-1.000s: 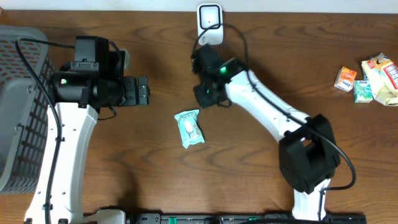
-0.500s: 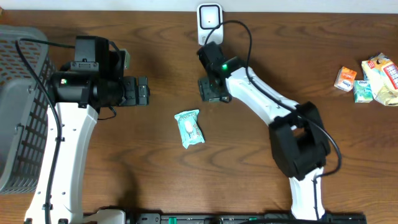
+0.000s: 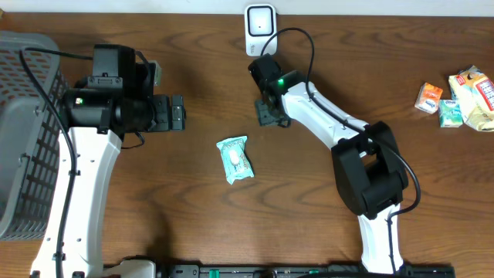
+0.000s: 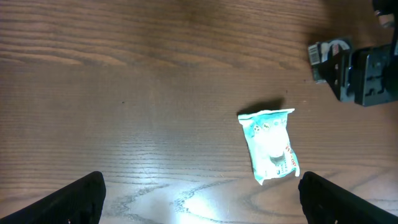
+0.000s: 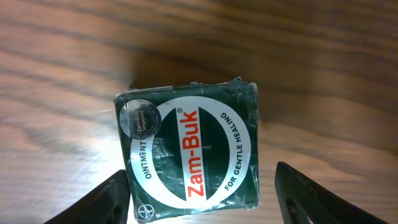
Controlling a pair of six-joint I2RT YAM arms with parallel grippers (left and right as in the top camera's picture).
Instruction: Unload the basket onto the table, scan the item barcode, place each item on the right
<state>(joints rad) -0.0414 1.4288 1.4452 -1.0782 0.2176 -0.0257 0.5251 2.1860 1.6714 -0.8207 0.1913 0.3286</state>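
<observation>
A dark green Zam-Buk ointment box (image 5: 189,149) lies flat on the wooden table, label up, with a round silver sticker on one corner. My right gripper (image 5: 202,205) stands open over it, one finger on each side; the left finger is close to the box edge and the right finger is clearly apart from it. From overhead the right gripper (image 3: 270,116) sits just in front of the white scanner (image 3: 260,27) at the table's back edge. My left gripper (image 3: 179,114) is wide open and empty (image 4: 199,199), hovering over bare wood. A barcode shows on the box's side.
A teal and white packet (image 3: 235,160) lies mid-table, ahead and to the right in the left wrist view (image 4: 268,146). A grey mesh basket (image 3: 23,131) stands at the far left. Several snack packs (image 3: 463,96) lie at the far right. The right arm's own cable loops over it.
The right gripper has opened from a narrower hold on the box and shifted slightly right. The left arm and the teal packet have not moved.
</observation>
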